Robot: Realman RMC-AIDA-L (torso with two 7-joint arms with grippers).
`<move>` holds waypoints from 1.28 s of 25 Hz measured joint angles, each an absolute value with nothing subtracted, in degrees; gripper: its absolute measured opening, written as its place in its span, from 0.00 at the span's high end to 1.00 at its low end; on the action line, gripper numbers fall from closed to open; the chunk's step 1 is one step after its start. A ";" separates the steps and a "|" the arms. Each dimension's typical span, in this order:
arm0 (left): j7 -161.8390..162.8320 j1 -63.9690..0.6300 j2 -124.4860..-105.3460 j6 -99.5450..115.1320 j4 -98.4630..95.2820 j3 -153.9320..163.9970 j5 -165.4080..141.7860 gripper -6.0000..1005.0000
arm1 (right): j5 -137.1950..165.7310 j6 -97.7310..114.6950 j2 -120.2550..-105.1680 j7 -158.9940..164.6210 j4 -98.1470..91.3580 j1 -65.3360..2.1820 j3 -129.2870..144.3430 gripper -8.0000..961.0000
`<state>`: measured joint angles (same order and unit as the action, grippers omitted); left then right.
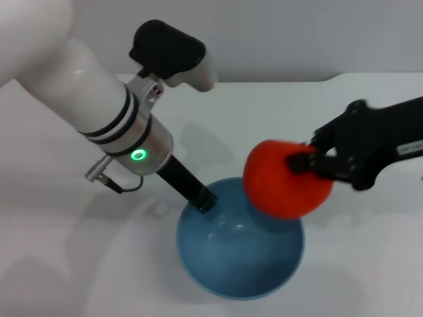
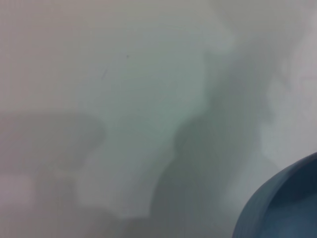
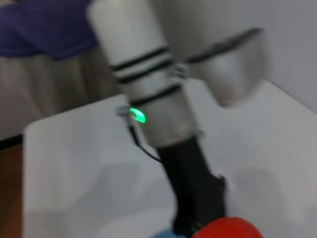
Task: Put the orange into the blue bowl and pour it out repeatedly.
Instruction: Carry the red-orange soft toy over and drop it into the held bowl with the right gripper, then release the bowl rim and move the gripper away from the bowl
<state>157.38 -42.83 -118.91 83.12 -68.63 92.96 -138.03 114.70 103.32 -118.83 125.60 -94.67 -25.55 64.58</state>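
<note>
The blue bowl (image 1: 231,264) stands on the white table near the front centre. My left gripper (image 1: 205,200) reaches down to the bowl's far left rim and is shut on it. The orange (image 1: 281,181) hangs in the air over the bowl's right rim, with my right gripper (image 1: 305,162) shut on its right side. In the left wrist view only a part of the blue bowl (image 2: 287,203) shows against the table. The right wrist view has the top of the orange (image 3: 228,229) and my left arm (image 3: 153,104) beyond it.
The white table (image 1: 79,218) spreads out to the left of and behind the bowl, with its far edge (image 1: 277,80) against a pale wall. A purple cloth (image 3: 44,25) shows beyond the table's far side in the right wrist view.
</note>
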 joint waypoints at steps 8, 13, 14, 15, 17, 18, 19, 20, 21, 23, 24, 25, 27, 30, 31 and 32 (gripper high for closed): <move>158.99 -43.91 -119.00 81.93 -68.76 94.64 -135.43 0.99 | 114.71 99.50 -118.82 123.85 -89.02 -27.14 74.81 0.95; 159.00 -43.71 -118.99 80.80 -69.03 95.32 -134.32 0.99 | 115.90 97.84 -118.75 122.92 -87.57 -27.76 77.83 0.83; 159.00 -43.61 -118.95 80.79 -69.04 95.34 -134.20 0.99 | 116.02 97.77 -118.74 122.92 -87.57 -27.72 77.59 0.79; 159.00 -43.49 -118.92 80.78 -69.06 95.35 -134.11 0.99 | 116.17 97.72 -118.74 122.92 -87.62 -27.58 77.19 0.74; 159.01 -43.24 -118.84 80.77 -69.08 95.36 -134.07 0.99 | 116.39 97.68 -118.74 122.95 -87.82 -27.16 76.20 0.71; 159.01 -43.17 -118.79 80.77 -69.08 95.36 -134.08 0.99 | 116.53 97.71 -118.74 122.98 -87.94 -26.85 75.50 0.69; 159.01 -43.12 -118.76 80.77 -69.09 95.37 -134.08 0.99 | 116.61 97.81 -118.73 123.00 -87.96 -26.65 74.83 0.67; 159.01 -43.10 -118.76 80.76 -69.14 95.37 -134.05 0.99 | 116.65 97.97 -118.74 123.02 -87.96 -26.42 74.18 0.65; 158.98 -43.08 -118.75 80.76 -69.15 95.37 -134.04 1.00 | 116.67 98.13 -118.74 123.03 -87.95 -26.18 73.49 0.63; 158.86 -43.07 -118.74 80.76 -69.16 95.37 -134.04 0.99 | 116.67 98.55 -118.77 123.04 -88.04 -25.75 72.65 0.60; 158.77 -43.07 -118.74 80.76 -69.16 95.37 -134.04 0.99 | 116.67 98.91 -118.80 123.12 -88.22 -25.61 72.19 0.58; 158.63 -43.07 -118.74 80.76 -69.19 95.37 -134.04 0.99 | 116.79 99.25 -118.82 123.57 -88.44 -25.47 71.46 0.56; 158.53 -43.07 -118.73 80.78 -69.27 95.55 -134.02 0.99 | 117.85 99.58 -118.81 125.14 -88.88 -25.23 69.46 0.51; 158.46 -43.11 -118.74 80.79 -69.37 96.71 -134.01 0.99 | 123.86 100.28 -118.70 128.47 -89.08 -24.90 65.49 0.46; 158.44 -43.16 -118.74 80.74 -69.37 97.23 -134.02 0.99 | 126.13 100.52 -118.66 129.56 -89.08 -24.76 64.29 0.46; 158.40 -43.47 -118.82 80.19 -69.24 98.75 -134.11 0.99 | 130.34 100.74 -118.68 131.07 -89.02 -24.18 61.90 0.46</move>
<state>158.40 -43.47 -118.82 80.19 -69.24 98.75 -134.11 130.34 100.74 -118.68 131.07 -89.02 -24.18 61.90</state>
